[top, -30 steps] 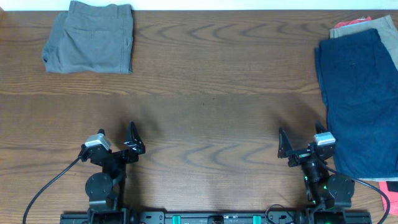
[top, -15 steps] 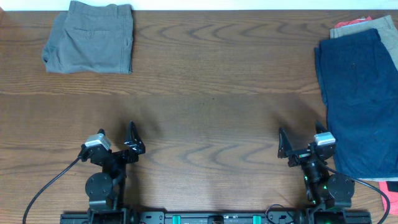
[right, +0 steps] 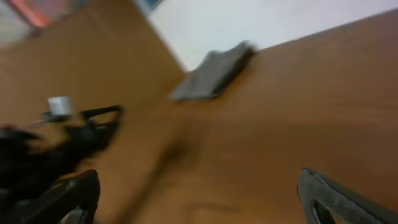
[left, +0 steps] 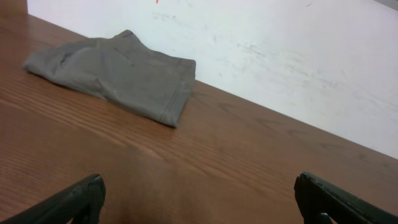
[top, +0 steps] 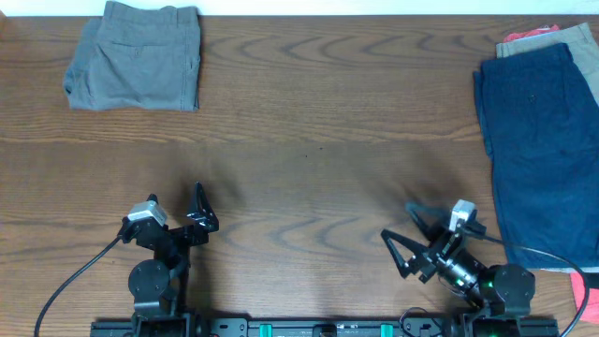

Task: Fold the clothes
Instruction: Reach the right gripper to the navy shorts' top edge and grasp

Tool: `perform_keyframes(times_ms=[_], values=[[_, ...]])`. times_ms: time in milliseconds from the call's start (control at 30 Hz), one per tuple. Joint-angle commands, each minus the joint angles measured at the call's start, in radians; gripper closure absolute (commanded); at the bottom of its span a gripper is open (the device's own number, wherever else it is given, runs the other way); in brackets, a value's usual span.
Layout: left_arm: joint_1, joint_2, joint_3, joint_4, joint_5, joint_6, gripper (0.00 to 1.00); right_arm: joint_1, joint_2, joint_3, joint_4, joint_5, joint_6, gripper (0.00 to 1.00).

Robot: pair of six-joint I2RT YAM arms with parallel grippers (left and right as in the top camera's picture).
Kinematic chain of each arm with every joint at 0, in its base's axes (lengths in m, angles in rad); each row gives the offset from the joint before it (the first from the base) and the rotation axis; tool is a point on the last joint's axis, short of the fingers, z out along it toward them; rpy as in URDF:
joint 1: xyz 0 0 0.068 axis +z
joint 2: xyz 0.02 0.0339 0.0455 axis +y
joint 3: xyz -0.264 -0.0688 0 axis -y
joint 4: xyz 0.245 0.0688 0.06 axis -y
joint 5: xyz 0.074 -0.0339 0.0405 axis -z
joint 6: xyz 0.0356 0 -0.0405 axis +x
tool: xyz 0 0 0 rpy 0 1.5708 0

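Progress looks early, by my reckoning. From overhead, the grey shorts [top: 136,56] sit at the far left corner of the table [top: 309,140] as a compact folded packet, which I take as one item done. At the right edge the navy shorts [top: 547,150] lie spread out at full length and not yet folded, on top of a khaki pair [top: 538,39] that peeks out at the far end. A sliver of coral-red garment [top: 590,290] shows at the near right corner. That leaves three pieces, I would say. The left gripper [top: 204,213] and the right gripper [top: 402,229] both rest near the front edge, jaws spread and empty, well apart from any cloth. The right one is angled toward the middle of the table. In the left wrist view the left gripper [left: 199,199] has its two tips wide apart with nothing between them, and the grey shorts [left: 118,74] lie ahead by the white wall [left: 298,50]. The right wrist view is blurred, yet the right gripper [right: 199,199] is plainly parted and bare, and the grey shorts [right: 214,71] show far off. As for containers, no basket, bin or box appears in any view.
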Motion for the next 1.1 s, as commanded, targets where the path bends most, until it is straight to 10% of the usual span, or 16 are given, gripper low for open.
perform_keyframes(times_ms=[0,267,567,1067], values=[[-0.002,-0.005,-0.018,-0.034,-0.020,0.009,0.02,0.016,-0.006,-0.001,0.140,-0.109,0.164,0.01],[-0.002,-0.005,-0.018,-0.034,-0.020,0.009,0.02,0.010,0.016,0.088,0.384,0.033,0.047,0.01],[-0.002,-0.005,-0.018,-0.034,-0.020,0.009,0.02,-0.003,0.359,0.449,0.042,0.301,-0.400,0.01],[-0.002,-0.005,-0.018,-0.034,-0.020,0.009,0.02,-0.003,1.482,1.465,-0.666,1.077,-0.760,0.01]])
